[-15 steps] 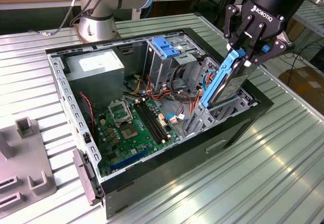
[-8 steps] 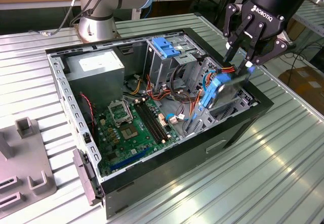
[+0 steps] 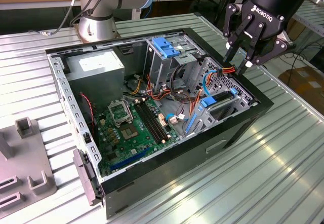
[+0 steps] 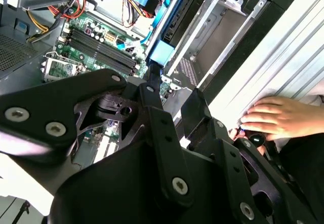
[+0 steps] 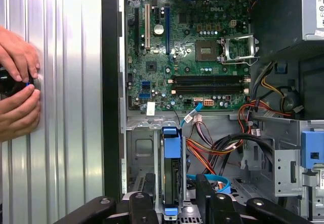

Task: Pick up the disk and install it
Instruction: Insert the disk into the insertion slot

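Now, the open computer case [image 3: 238,127] is seen lying on the ribbed metal table [image 3: 283,148], and it is packed. A grey power supply [image 3: 96,67] is lodged in the far corner and a green motherboard [image 3: 131,125] is spread across the floor. A tall metal cage topped by a blue latch [image 3: 164,46] is planted beyond the motherboard, and orange and red cables [image 3: 225,71] are strung between them.

The disk [image 3: 220,105] is found inside the case. It is slotted on edge into the drive bay at the exterior view's right, with blue rails along its sides.

The gripper [image 3: 238,62] is held above that corner of the case. Its jaws are spread and nothing is pinched between them. From the exterior view it can be judged to be apart from the disk. Outside the case, a grey fixture [image 3: 28,158] is parked on the table at the exterior view's left.

In the first wrist view the disk is framed between the two dark fingertips [image 5: 144,203]. A hand [image 5: 17,57] and a second hand [image 5: 17,115] are caught at the table's edge, closed around a small dark object. In the second wrist view the disk is picked up edge-on beside its blue rail, and fingers are laid on the table beyond the case wall.
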